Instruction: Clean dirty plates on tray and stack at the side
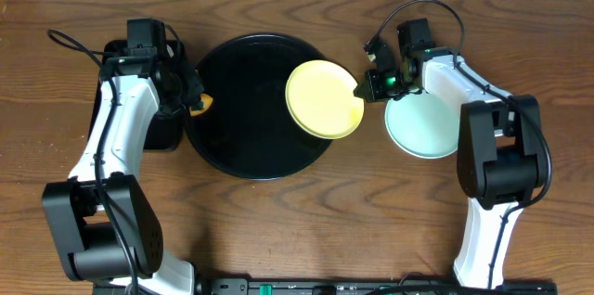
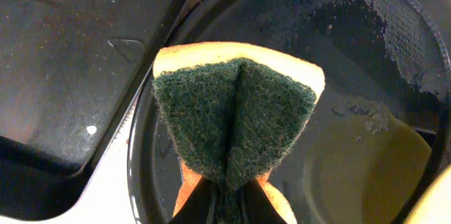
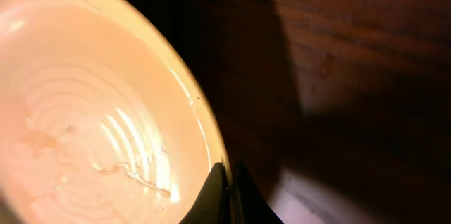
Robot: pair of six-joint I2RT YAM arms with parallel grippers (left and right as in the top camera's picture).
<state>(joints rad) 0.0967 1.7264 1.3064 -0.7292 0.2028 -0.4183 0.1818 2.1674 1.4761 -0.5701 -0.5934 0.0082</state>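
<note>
**Yellow plate held at the tray's edge, sponge kept back**

The wooden counter (image 1: 297, 239) is dark-grained and looks dry. Of the room, only a pale strip along the far edge shows. The round black tray (image 1: 232, 142) sits at centre, its glossy floor filmed with wet smears. The yellow plate (image 1: 320, 100) overlaps the tray's right rim. It seems raised, since it casts a shadow on the wood, and it looks wiped: a wet sheen, with no sauce streaks that I can see. The right jaws pinch its rim on the side nearest the blue-green plate (image 1: 427, 133), which lies on the counter to the right. This is probably so the plate can swing across and stack there. Whether that disc is one plate or two I cannot tell. The left jaws are clamped on a folded sponge (image 2: 236, 111), green scourer outward. It is held at the tray's left rim beside the small tray (image 1: 162, 137), likely to stay clear of the plate.
</note>
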